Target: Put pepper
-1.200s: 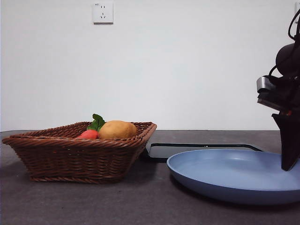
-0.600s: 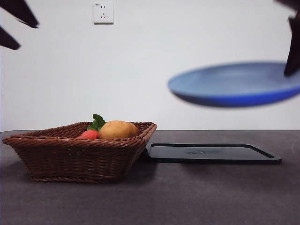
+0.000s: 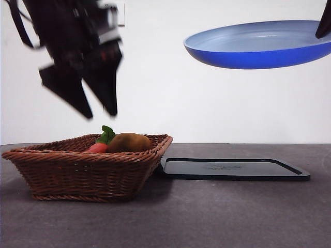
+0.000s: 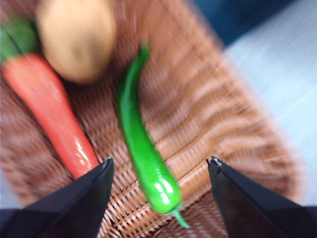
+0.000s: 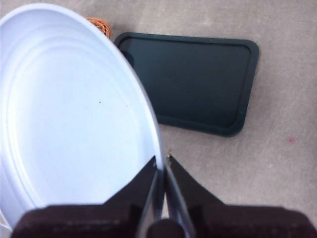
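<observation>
The left gripper (image 4: 161, 171) is held above the basket (image 3: 85, 165), jaws spread wide and pointed down. The right gripper (image 5: 162, 166) is raised high, its jaws pinched onto the plate's (image 5: 64, 114) rim.

Both tools are black with flat, tapering wedge jaws; the left tool (image 3: 98, 106) trails a dark cable.

My front camera sits low, about level with the table (image 3: 207, 217), looking across it at a white wall, close to the basket (image 3: 88, 170). My left wrist camera looks steeply down into that same basket (image 4: 213, 134) from close by, though its picture is blurred. My right wrist camera looks down from higher up onto the dark tray (image 5: 198, 79), which the front view (image 3: 235, 169) shares.
</observation>
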Controlling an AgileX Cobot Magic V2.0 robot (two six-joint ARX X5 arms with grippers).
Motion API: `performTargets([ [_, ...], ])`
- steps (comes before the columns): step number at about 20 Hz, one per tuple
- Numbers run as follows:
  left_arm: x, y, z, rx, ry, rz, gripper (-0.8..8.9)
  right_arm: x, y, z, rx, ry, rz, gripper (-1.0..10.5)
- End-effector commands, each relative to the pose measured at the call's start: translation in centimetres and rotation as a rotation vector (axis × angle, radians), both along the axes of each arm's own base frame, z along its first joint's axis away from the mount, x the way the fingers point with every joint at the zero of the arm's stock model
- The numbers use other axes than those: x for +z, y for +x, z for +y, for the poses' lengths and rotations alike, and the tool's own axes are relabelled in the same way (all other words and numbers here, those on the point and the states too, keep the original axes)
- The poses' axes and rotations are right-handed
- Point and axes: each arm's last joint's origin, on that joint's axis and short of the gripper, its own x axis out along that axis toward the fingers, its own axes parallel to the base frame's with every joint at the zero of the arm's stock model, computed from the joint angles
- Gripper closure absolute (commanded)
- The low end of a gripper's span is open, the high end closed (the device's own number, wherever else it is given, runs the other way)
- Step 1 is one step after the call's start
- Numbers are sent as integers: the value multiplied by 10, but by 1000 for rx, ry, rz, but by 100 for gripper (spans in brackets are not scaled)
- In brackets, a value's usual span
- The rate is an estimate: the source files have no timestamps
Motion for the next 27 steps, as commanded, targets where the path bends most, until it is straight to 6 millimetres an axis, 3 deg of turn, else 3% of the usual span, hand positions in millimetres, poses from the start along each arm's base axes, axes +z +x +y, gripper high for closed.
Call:
performTargets([
  [1,-17,9,-9,3,53,31,477,6,1,1,-3,12,-20,944],
  [11,-59,25,-19,8,117,104,477,6,1,1,4,7,-23,944],
  [24,-75,28,-23,23,134,149,481,6,1,1,19,-7,-32,944],
  [27,-75,27,-22,28,136,156,580,6,1,1,21,-9,-33,944],
])
